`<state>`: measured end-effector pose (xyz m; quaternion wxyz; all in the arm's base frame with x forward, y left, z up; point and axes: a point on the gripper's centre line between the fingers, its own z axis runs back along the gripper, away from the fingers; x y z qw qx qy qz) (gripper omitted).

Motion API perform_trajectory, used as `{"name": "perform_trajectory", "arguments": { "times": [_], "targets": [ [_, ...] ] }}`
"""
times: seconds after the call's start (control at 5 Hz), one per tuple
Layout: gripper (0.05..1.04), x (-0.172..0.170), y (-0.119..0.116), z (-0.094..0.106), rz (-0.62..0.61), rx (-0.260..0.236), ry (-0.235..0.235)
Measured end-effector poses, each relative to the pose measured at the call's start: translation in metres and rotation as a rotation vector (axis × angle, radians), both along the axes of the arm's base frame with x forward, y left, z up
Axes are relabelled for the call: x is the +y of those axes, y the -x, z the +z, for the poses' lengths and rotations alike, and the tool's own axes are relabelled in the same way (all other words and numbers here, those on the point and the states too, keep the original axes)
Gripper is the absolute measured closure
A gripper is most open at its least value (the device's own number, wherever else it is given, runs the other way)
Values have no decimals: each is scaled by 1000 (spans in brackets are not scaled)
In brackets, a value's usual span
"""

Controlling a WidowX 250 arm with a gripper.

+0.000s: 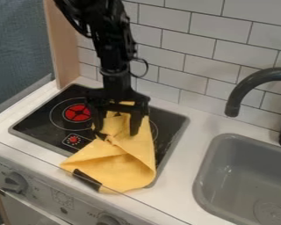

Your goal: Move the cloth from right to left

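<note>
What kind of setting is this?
Looks like a toy kitchen: a black stovetop with a red burner mark, a grey sink with a dark faucet, and knobs on the front panel.

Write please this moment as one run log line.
black two-finger gripper: open, at crumpled yellow cloth | cloth: partly on black stovetop, partly on white counter

The camera looks down at me from in front of the worktop (189, 145), at a slant toward the tiled wall (184, 66), close enough that the sink (243, 154) runs past the view's edge
</note>
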<state>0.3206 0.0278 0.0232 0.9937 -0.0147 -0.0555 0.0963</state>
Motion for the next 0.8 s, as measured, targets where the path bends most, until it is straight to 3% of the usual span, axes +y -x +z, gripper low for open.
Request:
{"name": "perform_trajectory", "arguments": {
  "times": [0.2, 0.4, 0.8],
  "targets": [
    [85, 1, -11, -17, -5, 4, 2],
    [85, 2, -21, -20, -7, -9, 28],
    [85, 18, -48, -18, 20, -53, 18]
  ]
}}
